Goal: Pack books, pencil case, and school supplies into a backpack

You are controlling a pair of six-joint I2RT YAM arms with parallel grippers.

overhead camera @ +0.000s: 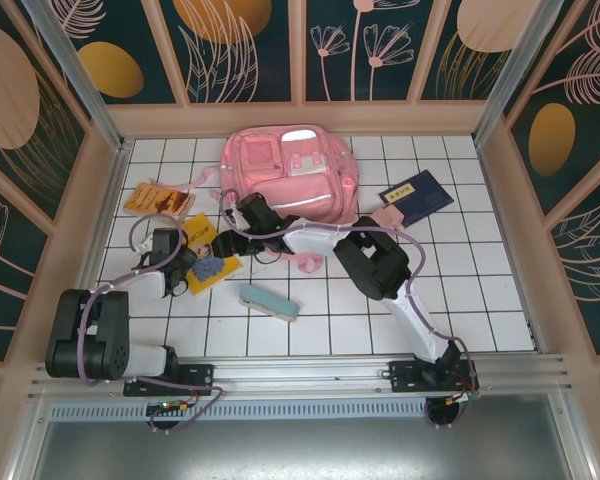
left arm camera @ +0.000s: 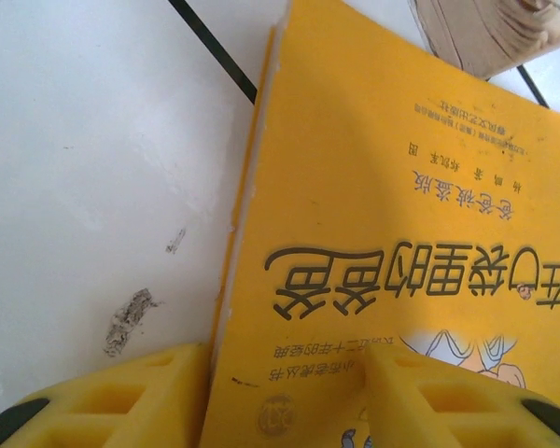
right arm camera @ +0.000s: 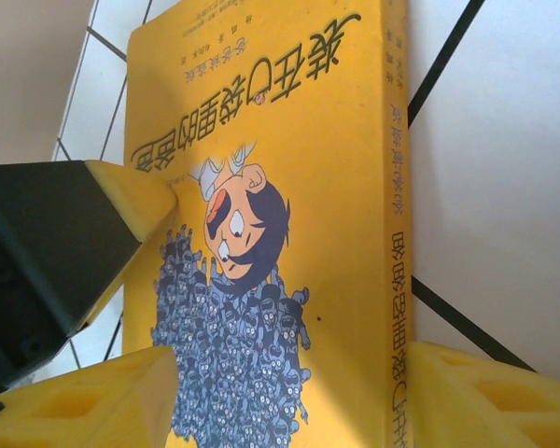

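In the top view we see the yellow book (overhead camera: pixel 208 256) lying flat on the white tiled table (overhead camera: pixel 480 290), at about 9 o'clock from the table's middle. Both arms meet over it.

The left gripper (overhead camera: pixel 187 268) is at the book's 8 o'clock corner. In its wrist view the left gripper (left arm camera: pixel 280 364) is spread. One yellow finger is on the bare tile and the other is over the cover, with the book's page edge (left arm camera: pixel 238 233) between them.

The right gripper (overhead camera: pixel 230 240) reaches in from 3 o'clock. In its wrist view the right gripper (right arm camera: pixel 294 364) is spread wide, with the yellow book (right arm camera: pixel 289 140) running between its fingers. We cannot tell whether the pads touch it. A tip of the left gripper rests on the cover there.

The pink backpack (overhead camera: pixel 290 180) lies at 12 o'clock. The orange book (overhead camera: pixel 158 200) is at 10 o'clock and the navy books (overhead camera: pixel 418 195) are at 2 o'clock. The small pink item (overhead camera: pixel 387 216) is just beside them. The teal pencil case (overhead camera: pixel 270 302) is at 7 o'clock.
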